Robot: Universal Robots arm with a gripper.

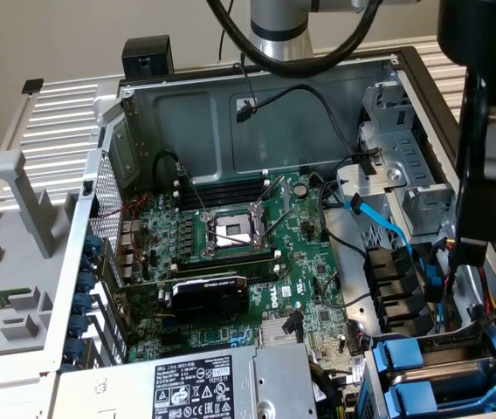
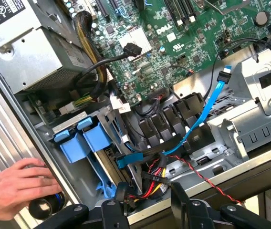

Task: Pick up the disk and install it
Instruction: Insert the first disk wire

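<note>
Two bright blue carrier fronts (image 2: 83,138) sit side by side in the drive cage at the case's corner, also visible at the exterior view's lower right (image 1: 423,371). The disk's silver body is partly visible in the cage beside the blue plastic. My gripper (image 2: 150,205) hovers above the cage's outer rim, open, with its black fingers (image 2: 181,200) apart and nothing between them. From outside, the gripper (image 1: 475,236) hangs as a dark column over the case's right side, above the blue carriers.
A person's hand (image 2: 11,188) rests on the case rim beside a black round part (image 2: 42,206), close to the carriers. A blue data cable (image 2: 207,109), black cable bundles and a red-black wire cross the metal cage (image 1: 396,175). The grey power-supply box (image 1: 196,384) stands next to the motherboard (image 1: 230,253).
</note>
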